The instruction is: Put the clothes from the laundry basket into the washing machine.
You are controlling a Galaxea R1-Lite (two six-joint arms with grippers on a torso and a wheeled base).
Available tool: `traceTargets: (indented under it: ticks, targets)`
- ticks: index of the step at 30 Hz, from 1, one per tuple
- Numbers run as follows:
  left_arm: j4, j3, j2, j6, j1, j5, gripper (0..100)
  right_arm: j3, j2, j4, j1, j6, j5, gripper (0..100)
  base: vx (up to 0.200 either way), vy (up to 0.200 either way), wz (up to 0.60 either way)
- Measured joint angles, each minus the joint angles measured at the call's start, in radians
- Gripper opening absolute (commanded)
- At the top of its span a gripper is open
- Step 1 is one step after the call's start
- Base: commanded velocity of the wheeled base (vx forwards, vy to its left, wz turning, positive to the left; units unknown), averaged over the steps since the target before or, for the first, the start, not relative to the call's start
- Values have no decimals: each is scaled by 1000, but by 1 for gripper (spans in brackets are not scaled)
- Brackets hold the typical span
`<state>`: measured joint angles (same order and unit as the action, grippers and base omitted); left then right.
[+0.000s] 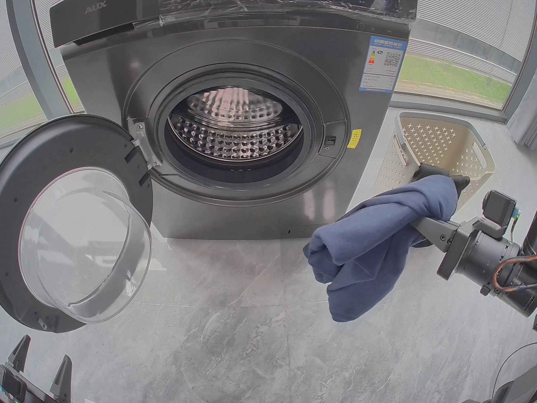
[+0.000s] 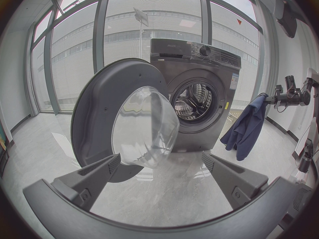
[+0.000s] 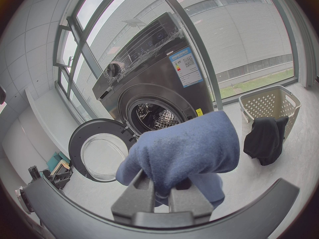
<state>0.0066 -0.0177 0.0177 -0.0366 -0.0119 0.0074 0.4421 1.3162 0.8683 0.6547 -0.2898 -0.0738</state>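
A blue garment (image 1: 375, 242) hangs in the air in front of the washing machine's (image 1: 235, 40) lower right corner, draped over my right gripper (image 3: 161, 191), which is shut on it. The machine's door (image 1: 72, 225) is swung wide to the left and the steel drum (image 1: 235, 124) looks bare inside. The beige laundry basket (image 1: 447, 141) stands right of the machine with a black garment (image 3: 264, 138) hanging over its front rim. My left gripper (image 2: 159, 161) is open and low at the near left, facing the open door (image 2: 113, 117), nothing between its fingers.
Grey marble floor (image 1: 224, 309) stretches in front of the machine. Tall windows (image 2: 83, 50) stand behind it. The open door takes up the space at the left of the machine's front.
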Motion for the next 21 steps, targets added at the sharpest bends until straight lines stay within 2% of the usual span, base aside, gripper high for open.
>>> traceTargets:
  ticks: [8, 12, 21]
  targets:
    - [0, 0, 0, 7, 6, 1, 100, -37, 11, -1, 58, 7, -7, 0, 0, 0, 0]
    - [-3, 0, 0, 15, 7, 2, 100, -41, 30, 0, 65, 6, -8, 0, 0, 0, 0]
    - [-5, 0, 0, 25, 8, 2, 100, 35, 85, 3, 75, -10, -1, 0, 0, 0, 0]
